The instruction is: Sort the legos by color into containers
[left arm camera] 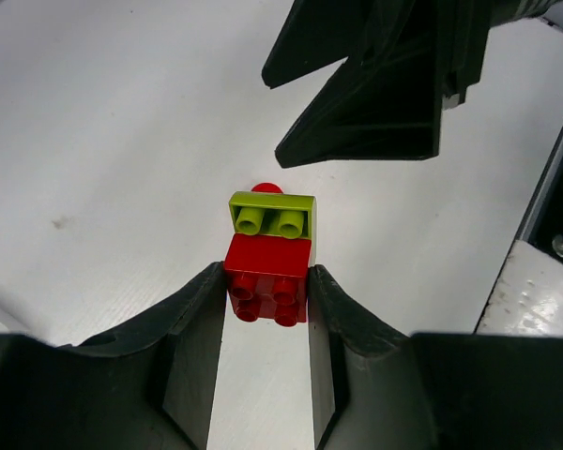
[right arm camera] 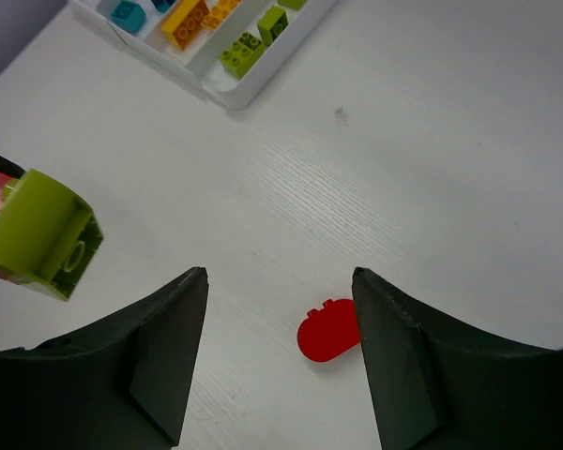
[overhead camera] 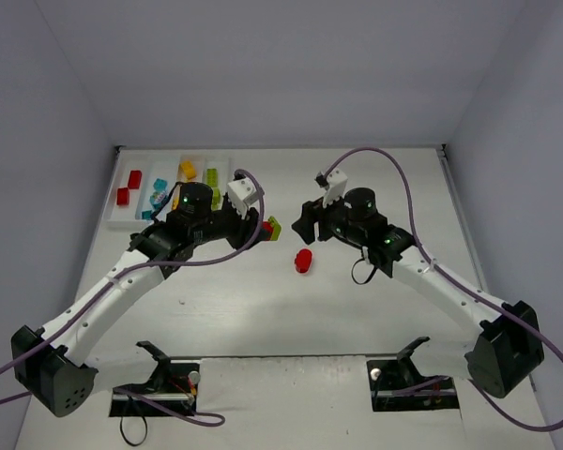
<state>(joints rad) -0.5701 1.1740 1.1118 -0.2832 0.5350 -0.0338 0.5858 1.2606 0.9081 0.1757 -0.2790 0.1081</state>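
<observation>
Left end effector [left arm camera: 266, 286] clamps red-and-lime plastic brick clump [left arm camera: 270, 251]; right end effector [right arm camera: 280, 286], jaws apart, hovers near rounded red plastic piece [right arm camera: 327, 333].

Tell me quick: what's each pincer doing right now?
Left pincer: closed on the red brick, with a lime green brick joined to it.
Right pincer: open, empty, over a loose red piece.

A red-and-lime clump [left arm camera: 267, 262] sits pinched in the left jaws, a rounded red brick [overhead camera: 303, 261] lies loose, and other bricks [overhead camera: 210, 175] rest in the tray [overhead camera: 122, 223].
</observation>
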